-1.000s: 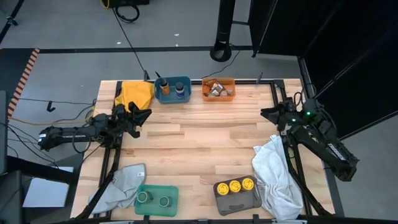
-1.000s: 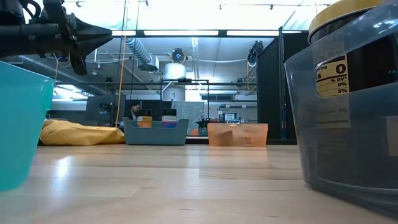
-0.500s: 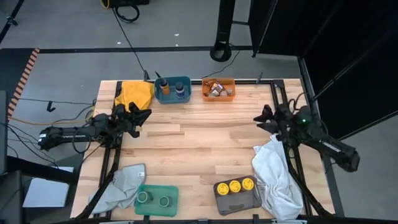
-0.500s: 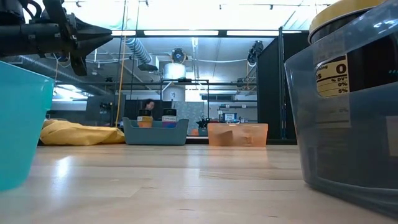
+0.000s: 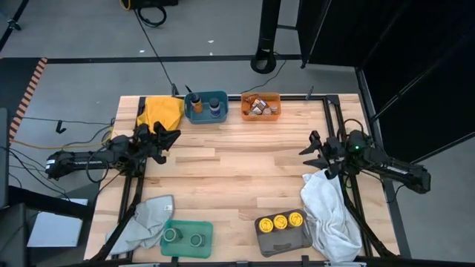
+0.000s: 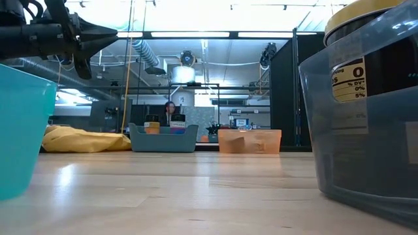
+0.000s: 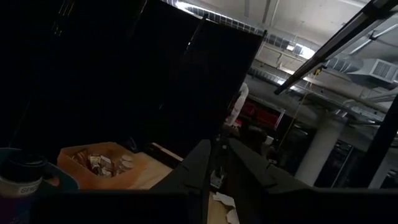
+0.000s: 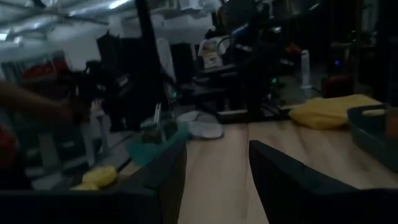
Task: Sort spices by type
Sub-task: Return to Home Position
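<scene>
The sorting looks finished to me. Three yellow-lidded cylindrical jars (image 5: 280, 221) stand in the grey plastic bin (image 5: 261, 239) along one long edge of the pale wooden bench (image 5: 237, 178). Two green-lidded jars (image 5: 171, 235) stand in the green plastic bin (image 5: 205, 228) along the same edge. On the opposite edge, two dark-topped jars (image 5: 214, 108) stand in the blue plastic bin (image 5: 222, 97). Beside it, a jumble of small spice pieces (image 5: 256, 107) fills the orange plastic bin (image 5: 276, 98); they are too small to tell apart.

The left gripper (image 5: 171, 142) hangs over the left edge and the right gripper (image 5: 308, 150) by the crumpled white cloth (image 5: 326, 211). Both have their fingers spread and hold nothing.

The jars look light, rigid and smooth, so I would grip them across the body just under the lid. Flat packets would flex and are better pinched at an edge.
</scene>
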Tool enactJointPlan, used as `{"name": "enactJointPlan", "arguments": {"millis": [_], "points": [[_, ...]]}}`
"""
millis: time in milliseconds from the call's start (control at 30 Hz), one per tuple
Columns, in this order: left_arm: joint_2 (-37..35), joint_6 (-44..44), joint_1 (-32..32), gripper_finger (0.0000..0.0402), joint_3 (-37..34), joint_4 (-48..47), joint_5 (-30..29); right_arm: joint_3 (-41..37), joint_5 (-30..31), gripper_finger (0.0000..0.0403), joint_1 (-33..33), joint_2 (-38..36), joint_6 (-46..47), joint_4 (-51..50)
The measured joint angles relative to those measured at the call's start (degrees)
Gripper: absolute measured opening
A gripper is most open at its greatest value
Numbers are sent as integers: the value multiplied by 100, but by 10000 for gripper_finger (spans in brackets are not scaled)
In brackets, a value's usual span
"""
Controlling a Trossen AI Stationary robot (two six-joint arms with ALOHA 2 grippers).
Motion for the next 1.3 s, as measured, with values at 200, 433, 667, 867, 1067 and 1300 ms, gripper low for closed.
{"name": "enactJointPlan", "arguments": {"millis": [200,433,667,867,1067,1300], "points": [[0,196,0,54,2,-161,169,0,301,184,346,4,-573,-281],[0,1046,0,54,2,-215,457,0,561,184,514,4,-722,-287],[1,915,0,54,2,-954,408,0,580,184,586,4,-780,-347],[0,972,0,54,2,-1041,287,0,688,184,584,4,-932,-354],[0,764,0,54,2,-1097,283,0,896,183,584,4,-1131,-362],[0,772,0,54,2,-1091,284,0,902,183,584,4,-1131,-360]]}}
